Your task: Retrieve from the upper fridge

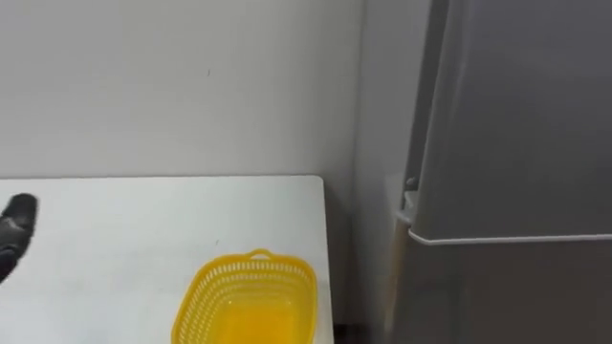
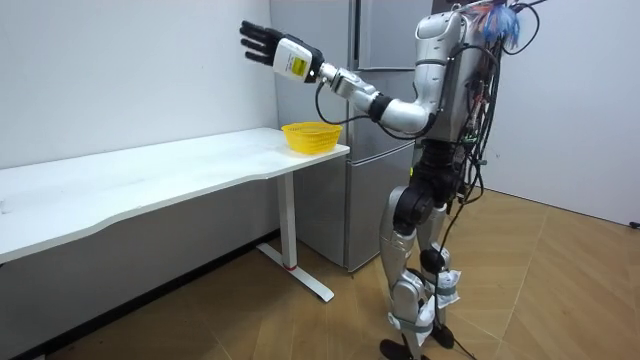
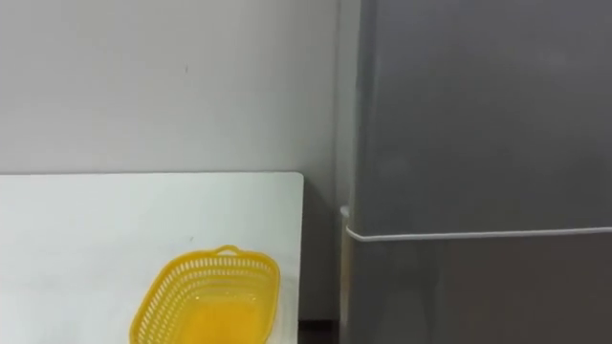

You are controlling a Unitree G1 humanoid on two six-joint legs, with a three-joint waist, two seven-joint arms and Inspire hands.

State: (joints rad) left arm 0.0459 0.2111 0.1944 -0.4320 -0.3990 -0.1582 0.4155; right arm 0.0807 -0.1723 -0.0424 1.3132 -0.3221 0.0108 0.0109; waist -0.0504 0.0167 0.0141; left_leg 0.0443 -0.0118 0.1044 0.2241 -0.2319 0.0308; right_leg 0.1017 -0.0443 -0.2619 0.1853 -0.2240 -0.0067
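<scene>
While we stand by the table (image 1: 124, 229), our left hand (image 2: 262, 42) hangs raised, fingers straight and spread, empty; the yellow basket (image 1: 247, 304) lies below to its right, the upper fridge door (image 3: 478, 115), shut, farther right.

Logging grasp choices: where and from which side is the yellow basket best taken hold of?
Probably by the rim of the yellow basket, at the small handle tab on its far side, coming from above: it stands upright, open-topped, on the table.
</scene>
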